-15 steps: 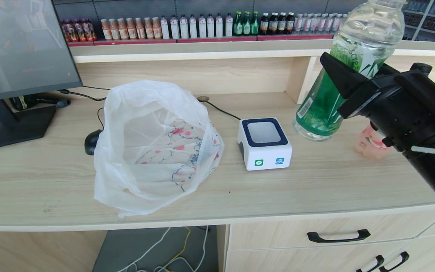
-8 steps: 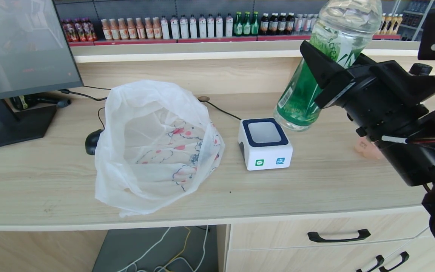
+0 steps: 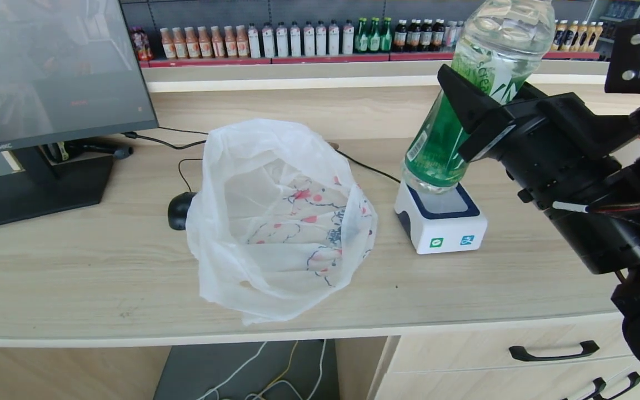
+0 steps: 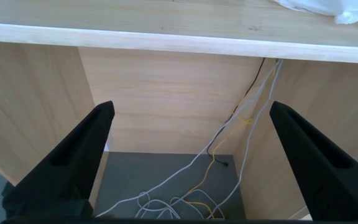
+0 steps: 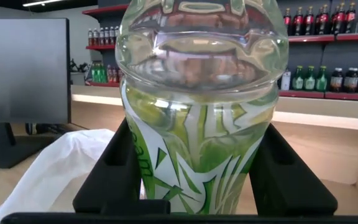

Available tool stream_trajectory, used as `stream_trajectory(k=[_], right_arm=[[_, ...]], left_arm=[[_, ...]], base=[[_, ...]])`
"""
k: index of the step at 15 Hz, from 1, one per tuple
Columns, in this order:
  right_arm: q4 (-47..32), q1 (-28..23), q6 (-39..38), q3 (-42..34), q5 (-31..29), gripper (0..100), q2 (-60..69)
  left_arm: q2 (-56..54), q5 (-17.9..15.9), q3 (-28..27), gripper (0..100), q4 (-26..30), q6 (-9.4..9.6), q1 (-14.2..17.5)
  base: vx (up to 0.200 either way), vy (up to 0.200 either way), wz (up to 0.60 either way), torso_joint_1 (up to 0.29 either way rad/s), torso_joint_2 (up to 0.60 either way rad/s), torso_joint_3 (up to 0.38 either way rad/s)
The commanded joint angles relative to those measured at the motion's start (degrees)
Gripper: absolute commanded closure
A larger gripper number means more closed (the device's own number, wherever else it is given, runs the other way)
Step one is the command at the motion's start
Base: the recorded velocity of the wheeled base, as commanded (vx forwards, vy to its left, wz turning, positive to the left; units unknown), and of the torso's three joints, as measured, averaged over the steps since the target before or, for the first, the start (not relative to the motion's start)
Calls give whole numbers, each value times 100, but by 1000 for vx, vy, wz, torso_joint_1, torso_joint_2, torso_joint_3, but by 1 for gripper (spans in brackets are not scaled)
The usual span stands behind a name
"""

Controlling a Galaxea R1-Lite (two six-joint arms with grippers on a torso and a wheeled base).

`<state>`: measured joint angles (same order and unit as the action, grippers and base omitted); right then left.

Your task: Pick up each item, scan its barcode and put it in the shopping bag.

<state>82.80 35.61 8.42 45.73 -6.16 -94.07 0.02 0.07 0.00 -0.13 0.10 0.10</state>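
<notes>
Overhead, my right pincer point(image 3: 481, 86) clamps the green bottle point(image 3: 436, 155) above the scanner point(image 3: 448, 233); my left pincer point(image 4: 191, 109) gapes below the worktop point(image 4: 166, 34).

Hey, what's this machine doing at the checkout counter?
The robot is working as a cashier. Its right gripper clamps a clear plastic bottle with a green label, tilted, with its base over the small white box scanner. A white plastic shopping bag stands open beside the scanner on the wooden counter, waiting for the bottle. The left gripper hangs open below the counter's edge, holding nothing.
</notes>
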Motion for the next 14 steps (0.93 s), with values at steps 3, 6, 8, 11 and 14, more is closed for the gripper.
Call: stream_trajectory(k=[3,6,8,11,14], right_arm=[[17,7,1,6,0,100,-23],[114,7,1,-20,0,100,-41],[122,7,1,-11,0,100,-76],[131,16,1,-20,9,100,-102],[122,174,10,-55,0,100,-129]], left_arm=[[-2,1,0,0,-4,-1,-1],[-2,1,0,0,-4,-1,-1],[-2,1,0,0,-4,8,-1],[-2,-7,0,0,-4,17,-1],[-2,1,0,0,-4,17,-1]], base=[[0,200,0,4,2,4],[0,200,0,4,-2,2],[0,200,0,2,5,7],[0,67,0,2,1,-1],[0,0,0,0,0,0]])
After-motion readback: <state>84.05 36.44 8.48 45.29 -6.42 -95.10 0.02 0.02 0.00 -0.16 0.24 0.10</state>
